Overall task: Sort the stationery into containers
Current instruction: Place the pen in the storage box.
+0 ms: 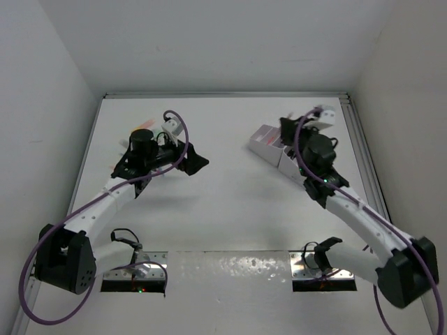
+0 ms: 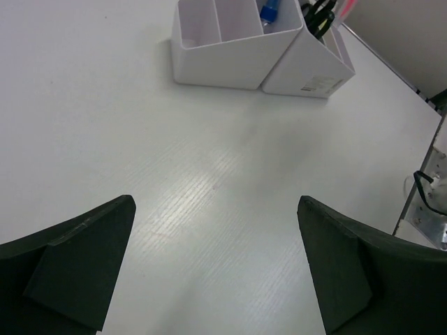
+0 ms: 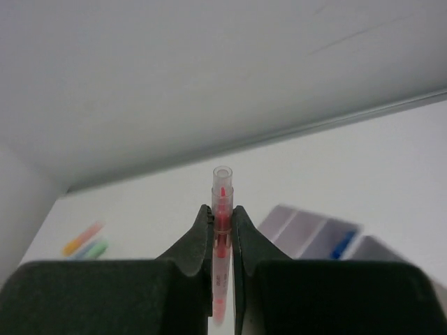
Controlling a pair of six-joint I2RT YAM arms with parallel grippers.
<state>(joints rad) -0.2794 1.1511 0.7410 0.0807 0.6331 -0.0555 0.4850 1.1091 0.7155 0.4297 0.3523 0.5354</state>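
Right end effector (image 3: 222, 213) is clamping the thin red pen (image 3: 222, 180) crosswise to its fingers, ends poking out above and below them, near the organiser (image 3: 307, 234); left end effector (image 2: 215, 202) is gaping wide.

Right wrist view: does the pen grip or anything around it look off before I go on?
Nothing stands out. The red pen sits straight and centred in the shut right gripper. The organiser stands on the table with nothing spilled beside it. An orange marker and a green marker, blurred, lie loose far off.
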